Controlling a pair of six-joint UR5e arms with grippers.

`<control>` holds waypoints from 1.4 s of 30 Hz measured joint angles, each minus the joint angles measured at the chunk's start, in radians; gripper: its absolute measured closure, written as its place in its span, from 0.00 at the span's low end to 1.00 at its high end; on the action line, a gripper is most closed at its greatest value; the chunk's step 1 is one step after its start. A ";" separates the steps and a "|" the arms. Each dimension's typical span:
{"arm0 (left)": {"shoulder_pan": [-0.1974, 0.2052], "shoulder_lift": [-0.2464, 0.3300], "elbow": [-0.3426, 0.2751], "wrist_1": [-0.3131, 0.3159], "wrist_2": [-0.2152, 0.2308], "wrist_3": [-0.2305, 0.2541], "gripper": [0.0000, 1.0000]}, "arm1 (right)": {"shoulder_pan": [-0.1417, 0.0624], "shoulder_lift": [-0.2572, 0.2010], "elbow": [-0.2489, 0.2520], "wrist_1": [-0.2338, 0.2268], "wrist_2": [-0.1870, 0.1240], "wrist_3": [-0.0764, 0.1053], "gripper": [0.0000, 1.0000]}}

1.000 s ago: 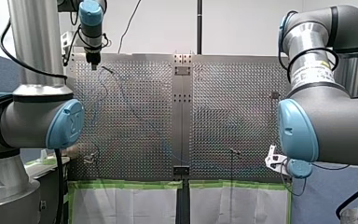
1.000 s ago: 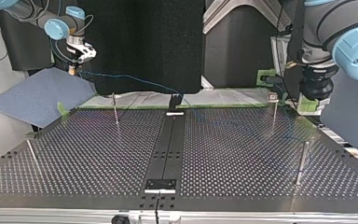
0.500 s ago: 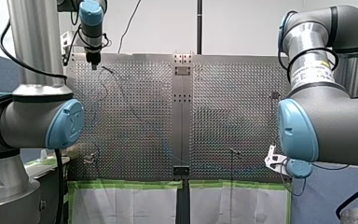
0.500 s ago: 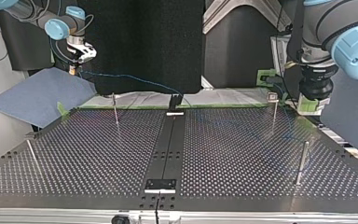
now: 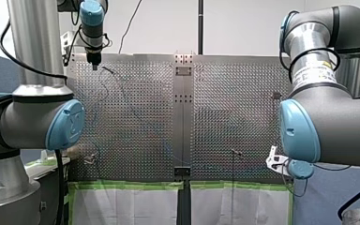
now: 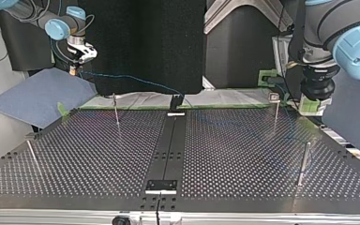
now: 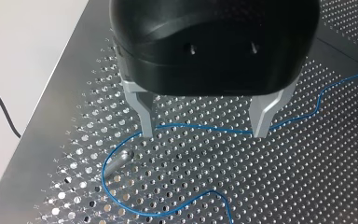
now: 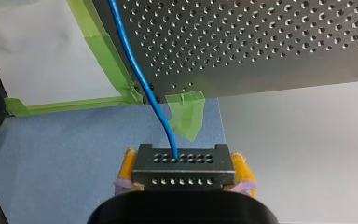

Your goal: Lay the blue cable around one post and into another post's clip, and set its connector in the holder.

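- The perforated table (image 6: 225,154) is lying between the two arms, with a dark strip running down its middle in the top view.
- A grey-blue sheet (image 6: 37,96) is lying off the table's corner at the top view's left, next to an edge bound with green tape (image 8: 102,51).
- My left gripper (image 7: 203,126) is hanging well above the table near its edge. Its metal fingers (image 7: 142,116) are standing spread apart and are gripping nothing.
- My right gripper (image 8: 184,179) is hanging past the table edge, over the sheet. Its yellow pads (image 8: 128,168) are clamping the connector (image 8: 182,161) from both sides.
- The blue cable (image 8: 140,79) is leaving the connector's row of holes and running up across the taped edge onto the table.
- In the top view the cable is running in the air from my right gripper (image 6: 75,69) toward a small black block (image 6: 175,102) at the far end of the dark strip.
- In the left wrist view the cable (image 7: 200,127) is lying on the table across the gap between the open fingertips. It is then curving in a loose loop around a metal post (image 7: 120,158) just beside one finger.
- A thin post (image 6: 276,110) carrying a small head at its top is standing near my left arm's side of the table, and the faint cable is passing close by it.
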 joint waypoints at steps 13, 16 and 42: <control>-0.007 0.034 -0.007 0.044 0.037 0.008 0.00 | 0.001 0.000 0.000 0.002 0.001 0.000 1.00; -0.011 0.057 -0.025 0.069 0.062 0.014 0.00 | 0.000 0.000 0.000 0.003 0.001 0.000 1.00; -0.207 -0.102 -0.193 0.285 0.117 0.025 0.00 | -0.007 0.000 -0.009 -0.012 0.007 -0.003 1.00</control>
